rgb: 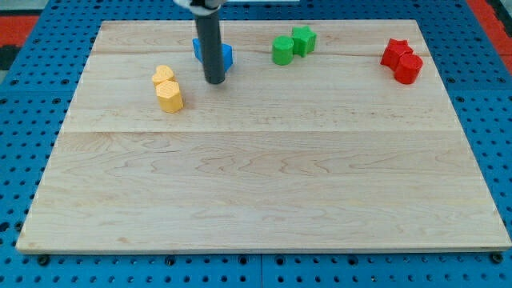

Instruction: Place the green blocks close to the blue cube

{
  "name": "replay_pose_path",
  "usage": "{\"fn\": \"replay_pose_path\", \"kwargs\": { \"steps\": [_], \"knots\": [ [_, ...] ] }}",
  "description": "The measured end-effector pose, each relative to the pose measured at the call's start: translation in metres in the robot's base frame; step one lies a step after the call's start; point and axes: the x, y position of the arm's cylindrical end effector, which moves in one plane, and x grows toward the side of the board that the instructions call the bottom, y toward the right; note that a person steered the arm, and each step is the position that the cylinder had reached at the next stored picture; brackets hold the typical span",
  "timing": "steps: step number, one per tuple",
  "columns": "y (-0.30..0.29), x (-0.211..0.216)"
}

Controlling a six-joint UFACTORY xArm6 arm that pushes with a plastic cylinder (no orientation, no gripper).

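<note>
Two green blocks sit touching near the view's top, right of centre: a green cylinder (282, 50) and a green star-like block (303, 39) just to its right. The blue cube (225, 56) lies at the view's top, left of centre, partly hidden behind my rod. My tip (214, 81) rests on the board just below the blue cube, at or very near its lower edge. The green blocks are well to the right of the tip and the blue cube.
Two yellow blocks, a heart-like block (163, 76) and a hexagonal block (170, 96), touch each other left of the tip. Two red blocks (395, 53) (409, 69) sit together at the view's top right. The wooden board (264, 184) lies on a blue pegboard.
</note>
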Motion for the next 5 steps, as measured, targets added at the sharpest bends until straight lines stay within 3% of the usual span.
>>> {"fn": "replay_pose_path", "kwargs": {
  "steps": [1,2,3,4,5],
  "knots": [
    [0.061,0.014],
    [0.179,-0.02],
    [0.259,-0.096],
    [0.226,-0.125],
    [0.145,-0.079]
  ]
}}
